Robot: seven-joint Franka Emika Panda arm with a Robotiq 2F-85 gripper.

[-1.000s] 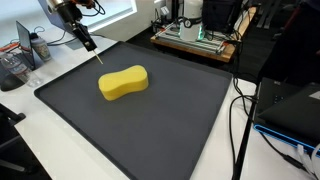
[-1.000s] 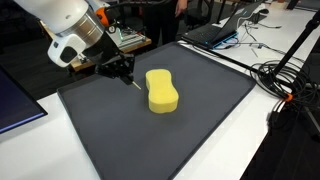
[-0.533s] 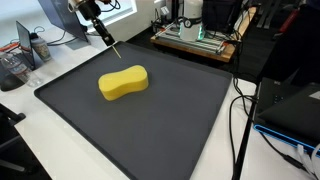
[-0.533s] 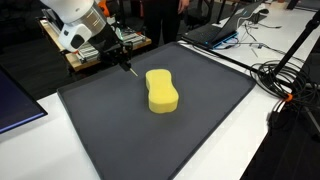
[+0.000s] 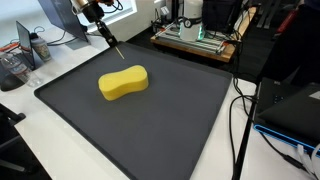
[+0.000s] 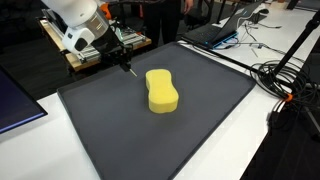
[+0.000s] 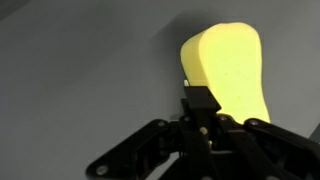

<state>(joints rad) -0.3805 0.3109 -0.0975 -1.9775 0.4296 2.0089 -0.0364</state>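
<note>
Wrist view looks down past the tool (image 7: 200, 104), whose two dark fingers (image 7: 186, 98) stand pressed together. The yellow sponge (image 7: 228, 70) lies just beyond them on the grey mat (image 7: 80, 70). What sits between the fingers is hard to make out from this angle.

In both exterior views the tool (image 5: 106, 35) (image 6: 121, 60) is clamped on a thin stick (image 5: 116, 49) (image 6: 130, 71). The stick slants down out of the fingers towards the sponge (image 5: 123, 82) (image 6: 161, 90). Its lower tip hangs near one rounded end of the sponge, apart from it and not touching. The tip seems to be off the mat, though the gap is too small to be sure.

The sponge lies flat, about in the middle of the dark mat (image 5: 150, 130) (image 6: 200, 130), with bare mat all round it. The mat rests on a white worktop (image 5: 20, 135) (image 6: 45, 150). The tool itself is raised above the sponge, over the mat's edge on the side where the stick points in.

Well away from the sponge, past the mat's border, black cables (image 5: 240, 110) (image 6: 290, 80) trail over the worktop. A wooden rack (image 5: 195, 42) with equipment stands beyond the far side of the mat in an exterior view.
</note>
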